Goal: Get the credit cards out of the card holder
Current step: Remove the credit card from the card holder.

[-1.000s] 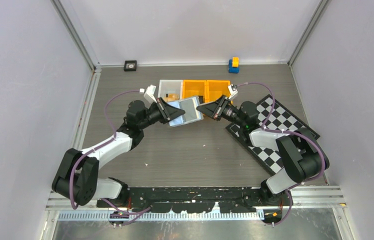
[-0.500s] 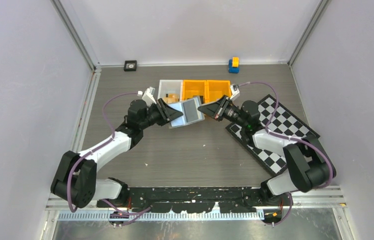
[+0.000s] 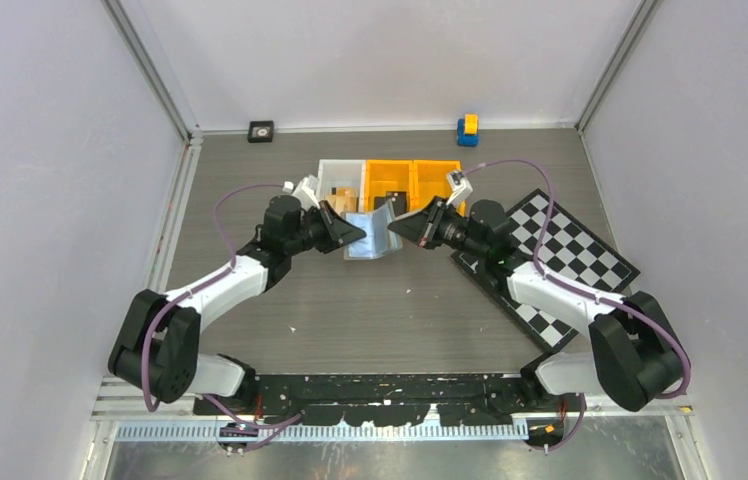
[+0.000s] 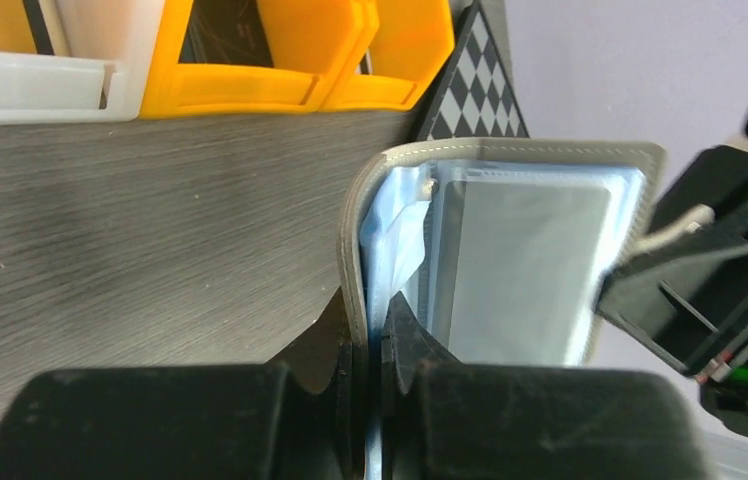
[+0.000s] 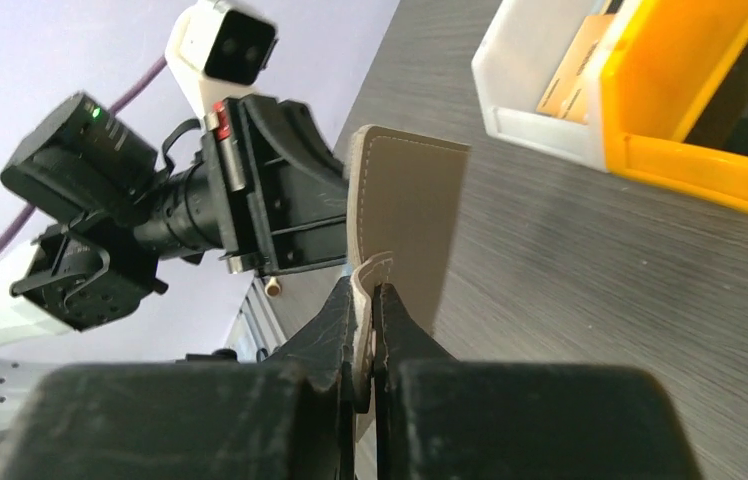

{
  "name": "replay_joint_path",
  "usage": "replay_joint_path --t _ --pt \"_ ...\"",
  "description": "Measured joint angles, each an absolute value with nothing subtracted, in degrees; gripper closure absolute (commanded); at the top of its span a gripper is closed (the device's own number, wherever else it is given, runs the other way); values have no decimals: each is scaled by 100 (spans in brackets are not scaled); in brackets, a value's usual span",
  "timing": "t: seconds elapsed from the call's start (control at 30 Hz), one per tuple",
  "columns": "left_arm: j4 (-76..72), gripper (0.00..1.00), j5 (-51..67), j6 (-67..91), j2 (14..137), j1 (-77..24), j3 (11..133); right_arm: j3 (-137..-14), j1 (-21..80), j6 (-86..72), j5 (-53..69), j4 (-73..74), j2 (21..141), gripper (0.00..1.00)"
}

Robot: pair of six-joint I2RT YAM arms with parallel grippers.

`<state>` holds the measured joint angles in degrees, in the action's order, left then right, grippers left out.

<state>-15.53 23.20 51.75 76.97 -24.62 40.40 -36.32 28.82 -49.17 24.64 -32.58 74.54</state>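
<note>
Card holder pinched by both flaps, near the bins

My left jaws clamp one flap of the card holder [image 3: 374, 232] and my right jaws clamp the other, holding it half open over the desk [image 3: 370, 310]. A silvery grey card [image 4: 525, 270] sits in its pocket. Both pinches are thin edge grips, so pulling apart could slip a flap free.

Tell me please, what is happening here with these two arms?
The left arm and the right arm hold the grey card holder between them above the table, in front of the bins. Each has its jaws shut on one flap, and the holder is half open. A silvery grey card sits in an inner pocket, not yet taken out.
</note>
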Motion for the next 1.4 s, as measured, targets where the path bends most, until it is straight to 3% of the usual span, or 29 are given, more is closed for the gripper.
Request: replay_joint_path --t 0.33,0.67,0.8,0.87,1.4 --pt "-1400 98 2357 5043 7961 -2541 4143 -3990 3365 -4169 1984 -2497 7524 100" --pt "-1236 70 2204 5059 7776 -2550 4176 -3887 3363 -4071 998 -1787 6941 100" --pt "-1468 47 2250 5140 7531 -2456 4091 -3865 3240 -4095 919 -1837 6785 99" --pt "-1741 40 2318 5256 7472 -2349 3948 -3852 3186 -4134 947 -1865 6794 99" --pt "-3072 26 2698 5900 7491 -2086 3310 -3767 3063 -4438 1431 -2279 6866 99"
